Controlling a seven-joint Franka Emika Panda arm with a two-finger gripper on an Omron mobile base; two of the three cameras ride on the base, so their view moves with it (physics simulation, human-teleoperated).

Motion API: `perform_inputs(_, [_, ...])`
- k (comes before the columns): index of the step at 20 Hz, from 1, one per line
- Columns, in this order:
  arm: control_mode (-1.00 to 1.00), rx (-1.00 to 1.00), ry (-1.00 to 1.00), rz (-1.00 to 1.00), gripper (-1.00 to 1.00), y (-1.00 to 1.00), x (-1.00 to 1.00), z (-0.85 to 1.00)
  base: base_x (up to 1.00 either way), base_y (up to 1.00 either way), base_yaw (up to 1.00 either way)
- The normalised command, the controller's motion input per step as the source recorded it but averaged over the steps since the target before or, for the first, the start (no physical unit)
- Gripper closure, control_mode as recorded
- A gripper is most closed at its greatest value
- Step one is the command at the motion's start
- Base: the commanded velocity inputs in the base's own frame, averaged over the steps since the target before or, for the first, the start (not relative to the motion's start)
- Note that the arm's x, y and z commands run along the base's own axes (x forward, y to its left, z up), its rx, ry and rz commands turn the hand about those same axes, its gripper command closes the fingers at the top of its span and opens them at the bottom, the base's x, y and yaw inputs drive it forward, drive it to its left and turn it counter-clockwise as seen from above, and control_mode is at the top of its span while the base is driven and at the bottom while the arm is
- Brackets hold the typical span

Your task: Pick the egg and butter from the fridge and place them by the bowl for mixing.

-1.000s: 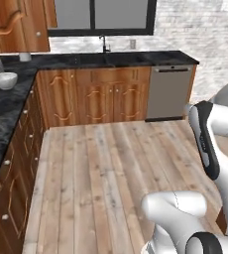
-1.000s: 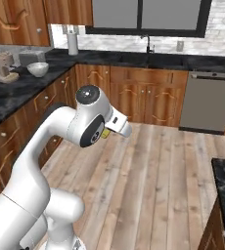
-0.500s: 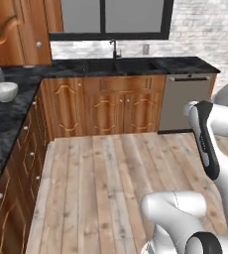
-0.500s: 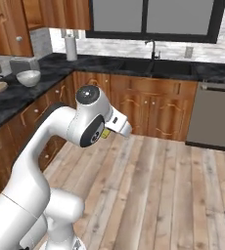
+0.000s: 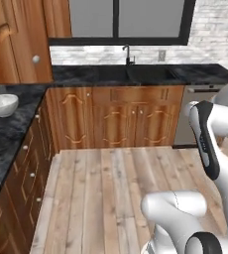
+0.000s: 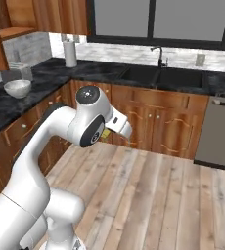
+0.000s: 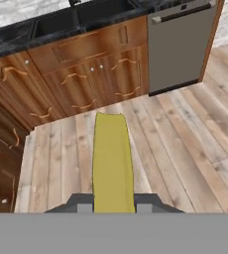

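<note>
Butter (image 7: 111, 161) sits clamped in my jaws, a thin, flat yellow bar pointing out over the wood floor (image 7: 185, 144); I see the white bowl (image 5: 2, 104) on the dark counter (image 5: 7, 144).

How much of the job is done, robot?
The butter is already picked: it sits between the fingers of the tool, out over the wooden floor. The bowl waits on the counter, with nothing yellow beside it. Setting the butter down there is left. I see no egg.
</note>
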Motion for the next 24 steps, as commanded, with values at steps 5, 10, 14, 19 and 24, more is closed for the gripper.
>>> perform_inputs(5, [1.0,0.0,0.0,0.0,1.0,0.0,0.0,0.0,0.83,-0.03,0.22])
perform_inputs(10, [1.0,0.0,0.0,0.0,1.0,0.0,0.0,0.0,0.74,-0.01,0.35])
perform_inputs(14, [1.0,0.0,0.0,0.0,1.0,0.0,0.0,0.0,0.71,0.0,0.38])
perform_inputs(19, [1.0,0.0,0.0,0.0,1.0,0.0,0.0,0.0,0.66,0.0,0.39])
perform_inputs(24, [1.0,0.0,0.0,0.0,1.0,0.0,0.0,0.0,0.62,0.0,0.41])
